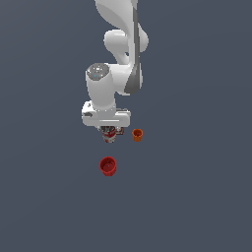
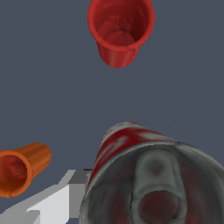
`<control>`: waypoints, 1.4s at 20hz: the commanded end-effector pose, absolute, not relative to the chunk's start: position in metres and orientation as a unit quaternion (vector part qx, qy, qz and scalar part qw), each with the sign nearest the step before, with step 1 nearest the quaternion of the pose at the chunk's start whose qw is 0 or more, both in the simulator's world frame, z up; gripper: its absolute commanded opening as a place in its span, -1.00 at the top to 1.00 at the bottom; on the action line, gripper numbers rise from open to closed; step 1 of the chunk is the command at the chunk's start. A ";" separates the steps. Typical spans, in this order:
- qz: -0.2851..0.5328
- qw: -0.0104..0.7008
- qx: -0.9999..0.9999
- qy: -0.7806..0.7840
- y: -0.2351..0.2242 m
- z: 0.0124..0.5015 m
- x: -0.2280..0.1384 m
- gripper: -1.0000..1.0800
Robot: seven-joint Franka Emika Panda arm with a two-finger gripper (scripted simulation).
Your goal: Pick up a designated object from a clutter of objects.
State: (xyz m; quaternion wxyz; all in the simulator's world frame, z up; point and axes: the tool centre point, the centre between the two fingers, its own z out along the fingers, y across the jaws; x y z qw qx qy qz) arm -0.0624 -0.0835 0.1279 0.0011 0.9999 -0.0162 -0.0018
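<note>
The designated object, a tin can [image 2: 144, 175] with a red-and-white label and a grey metal top, fills the near part of the wrist view. In the exterior view the can [image 1: 109, 135] stands directly under the white hand, between the fingers of my gripper [image 1: 109, 133]. One light grey finger [image 2: 61, 199] lies against the can's side; the other finger is hidden behind the can. Of the clutter of objects, an orange cup [image 1: 137, 135] and a larger red cup [image 1: 108, 166] also show.
The orange cup [image 2: 19, 170] stands upright close beside the can, at the exterior view's right of it. The red cup [image 2: 120, 30] stands upright, a short way nearer to the exterior camera. The floor is plain dark grey.
</note>
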 end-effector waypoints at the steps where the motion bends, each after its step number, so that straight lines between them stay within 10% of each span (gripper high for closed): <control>1: 0.000 0.002 1.000 -0.016 -0.068 0.146 -0.051 1.00; 28: 0.000 0.001 1.000 -0.016 0.098 0.332 0.068 1.00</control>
